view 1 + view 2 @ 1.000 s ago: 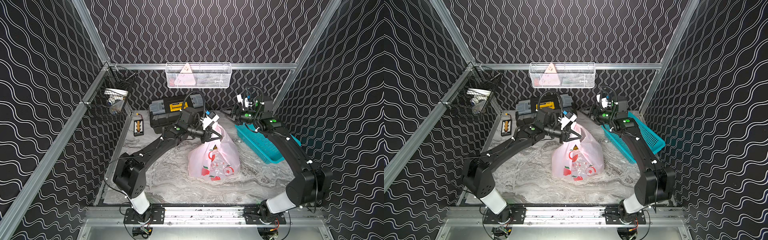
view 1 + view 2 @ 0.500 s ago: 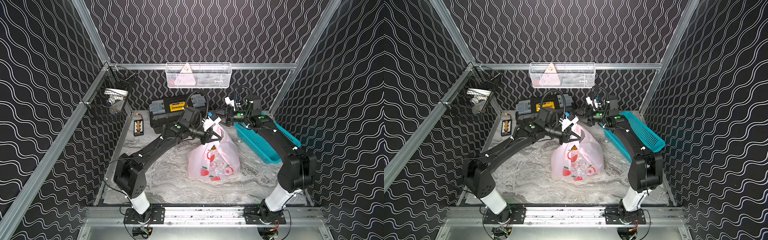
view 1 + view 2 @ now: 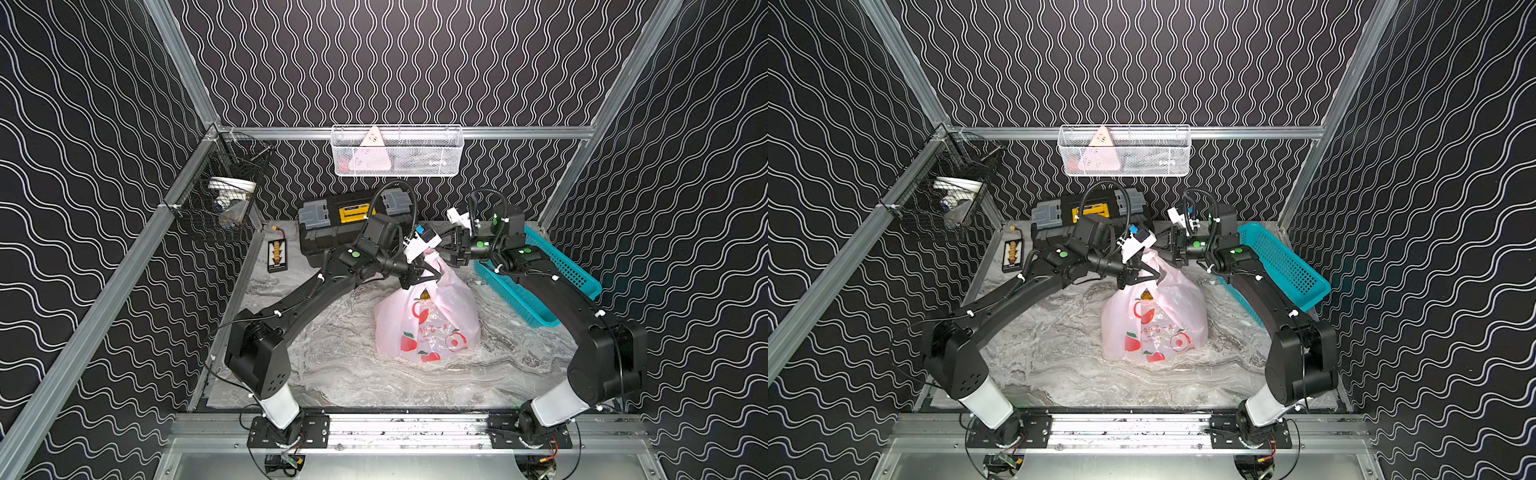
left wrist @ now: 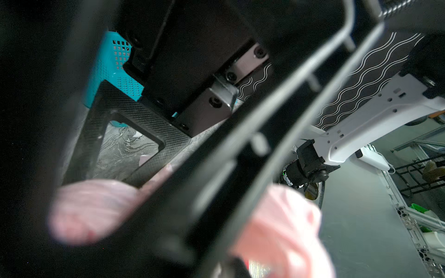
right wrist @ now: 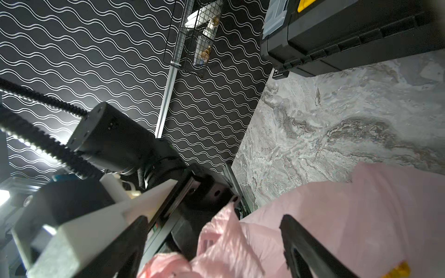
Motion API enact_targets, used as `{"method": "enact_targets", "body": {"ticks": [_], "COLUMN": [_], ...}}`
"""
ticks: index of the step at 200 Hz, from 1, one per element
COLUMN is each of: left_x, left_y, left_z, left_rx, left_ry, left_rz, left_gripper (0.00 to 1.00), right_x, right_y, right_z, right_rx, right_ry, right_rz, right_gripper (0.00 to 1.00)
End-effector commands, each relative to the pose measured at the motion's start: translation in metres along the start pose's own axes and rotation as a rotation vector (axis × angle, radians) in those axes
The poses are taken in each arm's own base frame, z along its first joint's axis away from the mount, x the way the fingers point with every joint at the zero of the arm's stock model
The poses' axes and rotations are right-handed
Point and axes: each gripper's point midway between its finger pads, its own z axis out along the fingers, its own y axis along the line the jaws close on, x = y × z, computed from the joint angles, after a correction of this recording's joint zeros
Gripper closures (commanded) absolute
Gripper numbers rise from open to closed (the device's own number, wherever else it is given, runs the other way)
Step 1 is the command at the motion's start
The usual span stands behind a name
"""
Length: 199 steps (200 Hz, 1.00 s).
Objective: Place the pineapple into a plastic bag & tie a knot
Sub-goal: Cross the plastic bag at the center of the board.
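Thin pale-pink plastic bag (image 3: 428, 324), red apples printed, sits loaded mid-surface. We judge the film soft, slippery, easily torn; best held by the handle strips (image 5: 224, 231). The left gripper (image 3: 420, 277) pinches the bunched top. The right gripper (image 5: 216, 240) is spread, handle strips between its jaws.

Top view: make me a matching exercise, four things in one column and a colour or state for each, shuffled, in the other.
1. plastic bag
2. basket
3. left gripper
4. right gripper

A. open
B. teal
C. pale pink
D. shut on the bag's top

Pairs: 1-C, 2-B, 3-D, 4-A
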Motion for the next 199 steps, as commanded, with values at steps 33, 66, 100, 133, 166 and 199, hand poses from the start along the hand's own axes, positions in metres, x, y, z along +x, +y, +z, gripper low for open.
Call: {"method": "enact_targets", "body": {"ticks": [33, 66, 100, 133, 166, 199], "left_x": [0.0, 0.001, 0.004, 0.01, 0.017, 0.02], "left_y": [0.001, 0.001, 0.002, 0.007, 0.012, 0.017], "left_z": [-0.003, -0.004, -0.003, 0.0, 0.005, 0.009], "left_rx": [-0.02, -0.023, -0.029, -0.041, -0.045, -0.049], "left_ry": [0.006, 0.009, 0.015, 0.017, 0.011, -0.003], "left_rz": [0.006, -0.001, -0.009, -0.037, -0.068, -0.092], "left_gripper": [1.0, 1.0, 1.0, 0.87, 0.75, 0.78], "right_x": [0.005, -0.003, -0.01, -0.016, -0.02, -0.021], "right_y": [0.012, 0.007, 0.01, 0.018, 0.026, 0.028], "right_z": [0.008, 0.009, 0.005, -0.001, -0.004, -0.008], "right_rx": [0.003, 0.027, 0.053, 0.066, 0.072, 0.101], "right_ry": [0.008, -0.03, -0.073, -0.1, -0.12, -0.138], "right_rz": [-0.039, -0.034, -0.047, -0.065, -0.083, -0.095], "right_gripper": [0.36, 0.61, 0.87, 1.0, 1.0, 1.0]}}
